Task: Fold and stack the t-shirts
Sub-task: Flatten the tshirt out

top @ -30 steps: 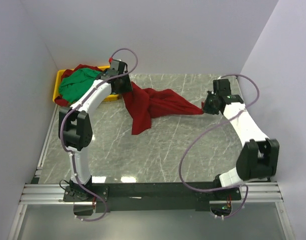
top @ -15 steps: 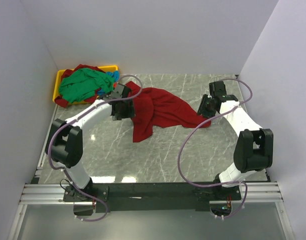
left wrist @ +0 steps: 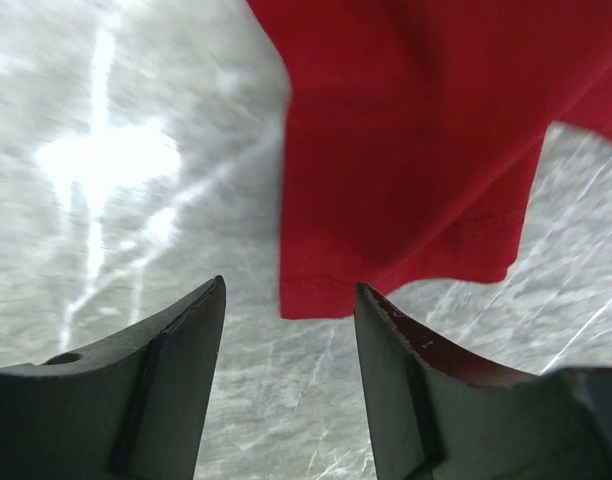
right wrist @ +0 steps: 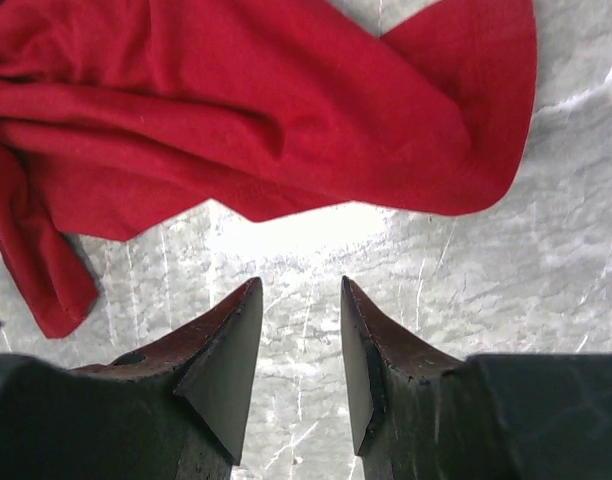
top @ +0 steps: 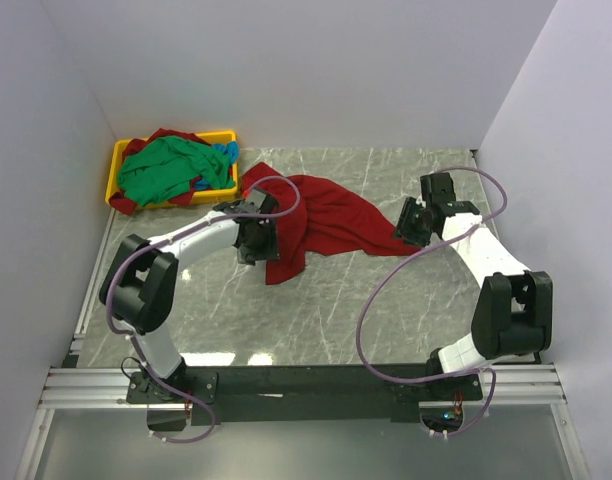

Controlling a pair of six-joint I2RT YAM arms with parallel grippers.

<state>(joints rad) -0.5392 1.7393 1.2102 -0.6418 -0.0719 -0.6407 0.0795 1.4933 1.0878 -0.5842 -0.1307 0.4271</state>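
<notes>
The red shirt [top: 331, 215] now lies loose and rumpled on the table [top: 316, 310], just to the right of the yellow tray [top: 115, 166], and is no longer stretched between the arms. The right claw [right wrist: 299, 286], which pinched the corner farthest from the tray a second ago, is spread and empty beside it. The left claw [left wrist: 289, 292] is also spread and empty, at the hem nearer the tray. The shirt probably needs flattening before any fold. The green shirt [top: 161, 170] and the others are heaped in the tray.
</notes>
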